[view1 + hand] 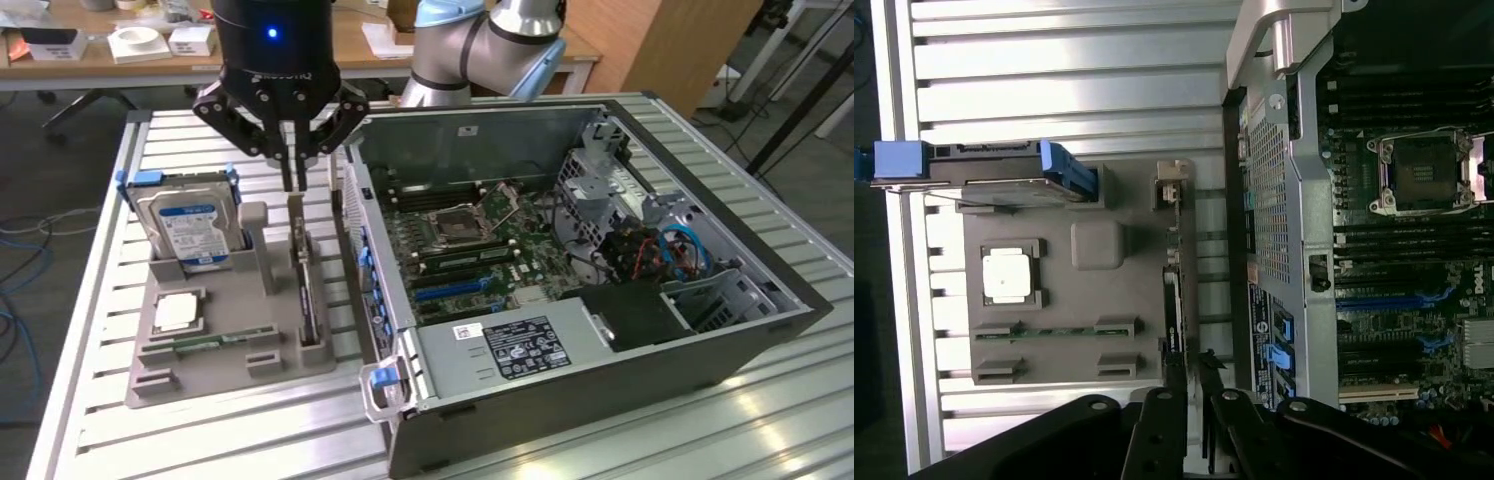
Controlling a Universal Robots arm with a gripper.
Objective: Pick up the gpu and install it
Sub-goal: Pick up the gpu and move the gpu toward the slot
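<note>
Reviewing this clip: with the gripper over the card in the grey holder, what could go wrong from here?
1. The gripper hangs roughly over the middle of the gpu; a grip nearer one end may tilt the card as it lifts.
2. The gpu stands close beside the computer case wall; a swing on the way out could knock it.

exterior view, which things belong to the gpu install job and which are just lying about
Job: gpu, edge-on in the grey holder; gripper over it; open computer case.
Lying about: hard drive; CPU chip; white boxes on the desk behind.
</note>
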